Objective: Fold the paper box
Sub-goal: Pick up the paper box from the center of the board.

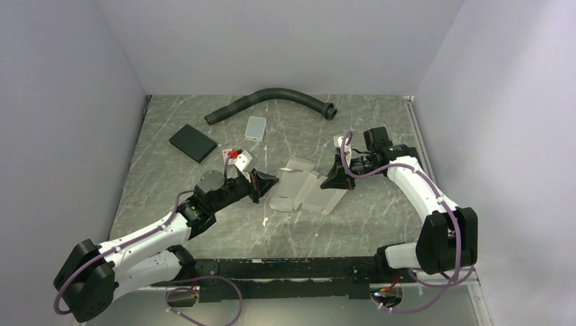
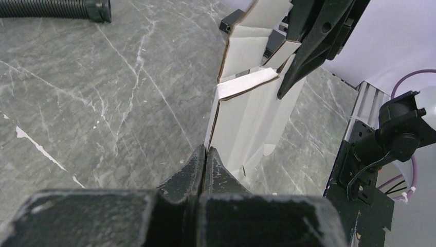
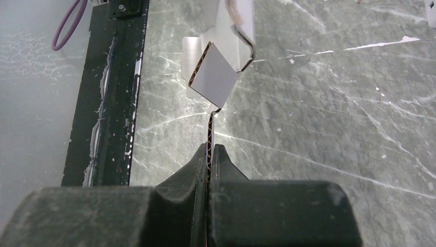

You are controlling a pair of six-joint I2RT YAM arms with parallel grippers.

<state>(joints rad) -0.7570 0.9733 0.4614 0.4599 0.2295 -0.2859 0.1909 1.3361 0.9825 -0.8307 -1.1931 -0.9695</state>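
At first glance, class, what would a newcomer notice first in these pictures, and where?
The white paper box, a creased sheet in the middle of the table, is pinched from both sides: the left gripper is shut on its left edge and the right gripper on its right. Behind it, near the far edge, lies a curved black hose, with a black pad nearby.

The table (image 1: 367,224) is grey and streaky like stone. A bent black hose (image 1: 272,98) lies at the back. Near it — a small light grey tile (image 1: 256,127) and a flat black pad (image 1: 193,143). The white paper box (image 1: 299,189) is in the middle — I can't tell if it touches the table.
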